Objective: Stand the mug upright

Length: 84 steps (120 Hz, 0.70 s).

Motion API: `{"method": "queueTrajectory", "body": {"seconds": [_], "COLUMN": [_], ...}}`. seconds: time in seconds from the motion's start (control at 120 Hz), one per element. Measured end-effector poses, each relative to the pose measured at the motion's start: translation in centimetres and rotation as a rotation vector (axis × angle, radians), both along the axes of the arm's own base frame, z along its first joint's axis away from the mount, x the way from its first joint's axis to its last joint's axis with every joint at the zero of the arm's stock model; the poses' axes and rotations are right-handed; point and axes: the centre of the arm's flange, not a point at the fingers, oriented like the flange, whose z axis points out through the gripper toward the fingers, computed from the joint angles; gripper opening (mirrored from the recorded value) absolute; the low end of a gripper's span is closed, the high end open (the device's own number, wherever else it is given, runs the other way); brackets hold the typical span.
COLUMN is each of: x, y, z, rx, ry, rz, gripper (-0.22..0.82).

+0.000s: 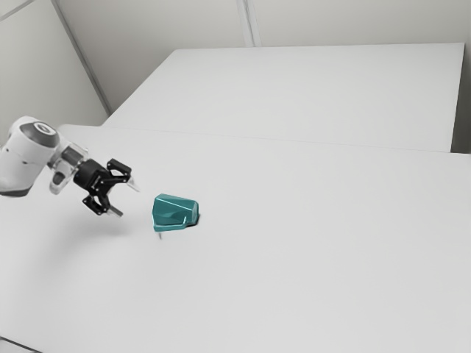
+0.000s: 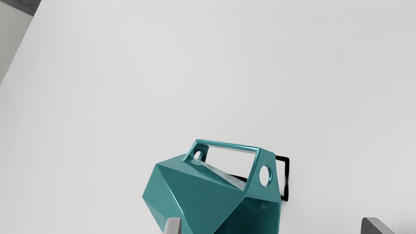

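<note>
The teal faceted mug [image 1: 174,213] lies on its side on the table, near the exterior view's centre-left. My gripper [image 1: 124,200] hangs above the table on the mug's exterior-view left side, its fingers spread wide and apart from the mug. In the wrist view, the mug [image 2: 201,188] shows its angular handle and part of its dark open mouth. One fingertip of the gripper [image 2: 271,226] overlaps the mug's body in that view, while the other stands over bare table. Nothing is held.
The white table [image 1: 309,250] extends around the mug. Behind it, a pale raised panel or surface [image 1: 316,92] stands toward the back wall. A dark thin line crosses the exterior view's lower left corner.
</note>
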Motion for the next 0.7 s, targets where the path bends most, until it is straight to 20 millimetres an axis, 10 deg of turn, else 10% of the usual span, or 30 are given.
{"method": "queueTrajectory", "body": {"seconds": [0.7], "x": [1.6], "y": [-1.2], "z": [-2.8], "rx": [-0.131], "ry": [-0.018], "rz": [0.104], "gripper": [0.49]}}
